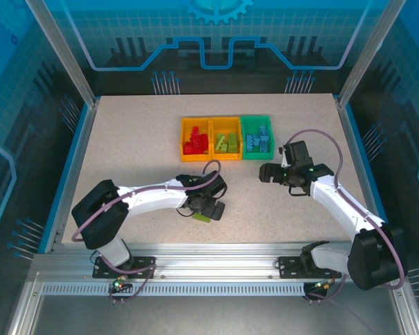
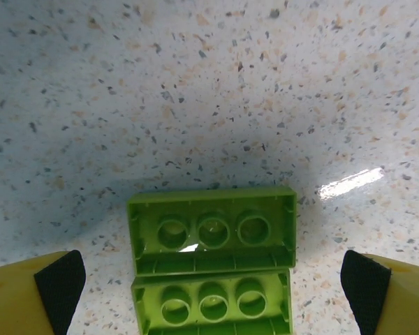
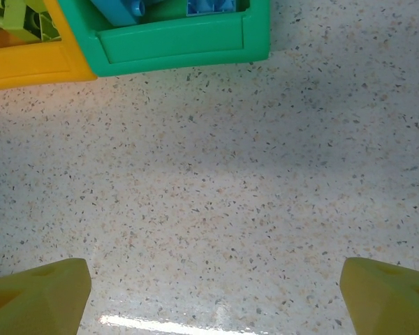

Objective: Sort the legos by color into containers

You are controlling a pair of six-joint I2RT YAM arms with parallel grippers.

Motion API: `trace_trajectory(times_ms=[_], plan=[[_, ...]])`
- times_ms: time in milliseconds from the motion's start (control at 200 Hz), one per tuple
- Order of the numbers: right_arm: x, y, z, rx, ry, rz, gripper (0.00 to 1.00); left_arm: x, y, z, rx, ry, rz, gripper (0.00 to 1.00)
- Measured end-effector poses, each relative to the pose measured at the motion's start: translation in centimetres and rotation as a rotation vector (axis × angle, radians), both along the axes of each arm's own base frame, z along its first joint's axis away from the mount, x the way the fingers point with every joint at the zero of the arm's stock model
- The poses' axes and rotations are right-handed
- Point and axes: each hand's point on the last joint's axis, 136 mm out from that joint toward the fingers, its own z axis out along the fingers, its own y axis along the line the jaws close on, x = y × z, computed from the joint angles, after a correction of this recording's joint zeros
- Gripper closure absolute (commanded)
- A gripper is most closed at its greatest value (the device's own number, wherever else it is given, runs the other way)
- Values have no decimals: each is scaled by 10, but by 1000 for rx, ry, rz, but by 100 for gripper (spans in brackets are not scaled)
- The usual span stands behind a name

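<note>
Find, at the far middle of the speckled table (image 1: 126,153), the joined containers (image 1: 225,159): red in the left bin, lime in the middle bin, blue in the green bin (image 3: 174,45). Leave the right gripper (image 3: 209,286) beside it, fingers spread over bare surface. Work with the left gripper (image 1: 208,208), fingers wide apart, low around two lime legos (image 2: 213,230) lying hollow-side up, touching along their long sides. Centre on one brick, close squarely on its ends, lift clear before heading for the middle bin.

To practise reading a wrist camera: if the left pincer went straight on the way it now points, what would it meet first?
Most likely the nearer lime green brick, which lies hollow side up between the fingers of the open left pincer. A second lime green brick lies just beyond it. Depth is hard to judge here.
</note>
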Motion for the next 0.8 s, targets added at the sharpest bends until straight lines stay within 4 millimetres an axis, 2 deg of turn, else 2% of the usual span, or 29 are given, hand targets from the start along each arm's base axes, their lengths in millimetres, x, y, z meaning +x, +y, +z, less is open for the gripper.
trace_trajectory(times_ms=[290,550,680,800], plan=[[-2,-3,-2,15,7,-9,6,3,-7,-16,28,33,-3,6],[-1,-9,-2,18,9,-27,5,8,-14,-23,45,47,0,31],[-4,-13,-5,25,16,-39,4,8,-14,-22,46,48,3,38],[-7,-12,-9,32,27,-35,4,10,-16,-21,46,47,4,39]])
